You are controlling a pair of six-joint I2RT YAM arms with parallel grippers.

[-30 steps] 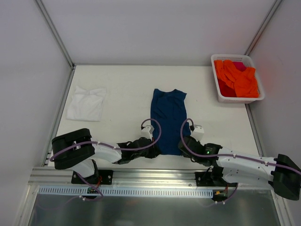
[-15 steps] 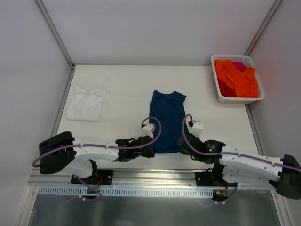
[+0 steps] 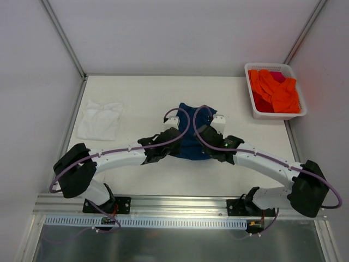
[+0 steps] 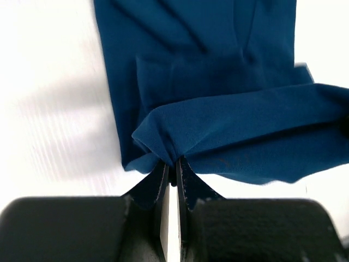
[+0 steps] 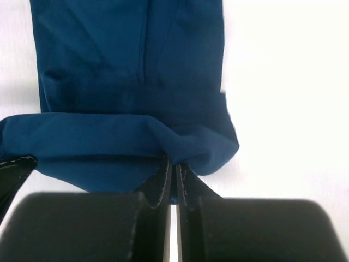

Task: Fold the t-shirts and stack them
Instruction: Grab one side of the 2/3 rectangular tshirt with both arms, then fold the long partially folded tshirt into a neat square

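The whole tabletop [image 3: 142, 93] is surveyed from a fixed point above and behind its near edge, facing down toward the far edge. The left tool [image 4: 170, 164] and right tool [image 5: 173, 164] are each filmed from the wrist just behind, very close, looking forward past the fingers. The navy t-shirt [image 3: 191, 147] near the tabletop's middle is shared by all three views.
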